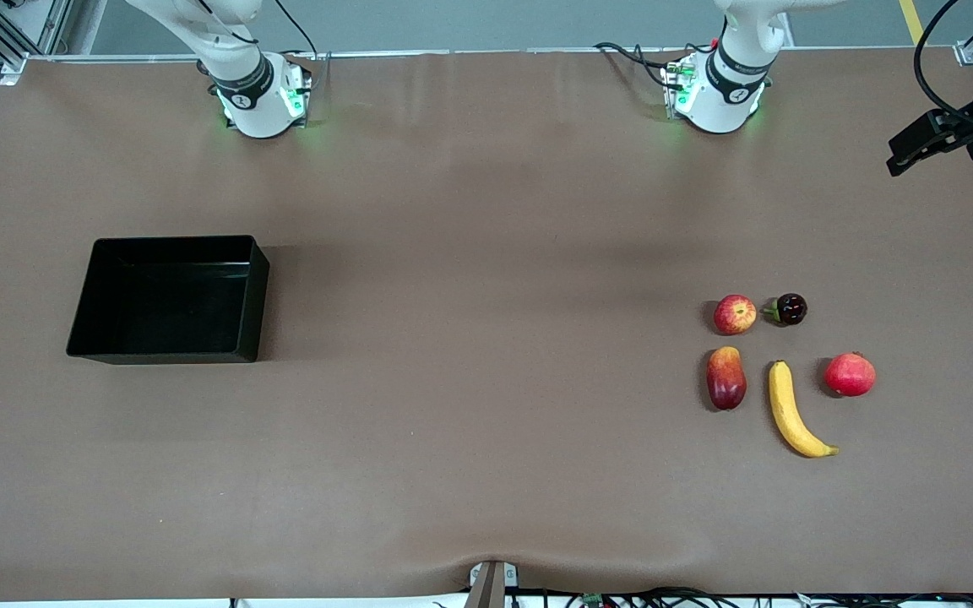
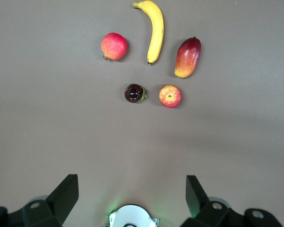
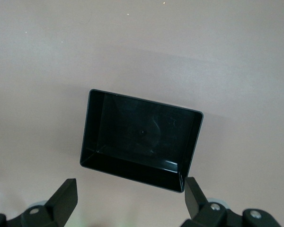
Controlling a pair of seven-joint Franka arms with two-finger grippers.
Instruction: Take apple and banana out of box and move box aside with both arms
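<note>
Box (image 1: 170,300) sits empty, apple (image 1: 735,314) and banana (image 1: 797,409) well apart on the table; both raised grippers, left gripper (image 2: 132,196) and right gripper (image 3: 131,198), spread-fingered, should grip facing walls evenly.

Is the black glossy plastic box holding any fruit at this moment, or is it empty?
Empty. The black glossy rectangular plastic box shows only its bare floor in the front and right wrist views; the streaked red apple and curved yellow banana lie on the table.

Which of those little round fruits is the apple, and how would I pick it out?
Find the cluster of five fruits at the left arm's end of the brown table. The small round red apple with yellow streaks lies beside the dark purple round fruit, farther from the front camera than the elongated red-orange mango. Only it is yellow-streaked.
</note>
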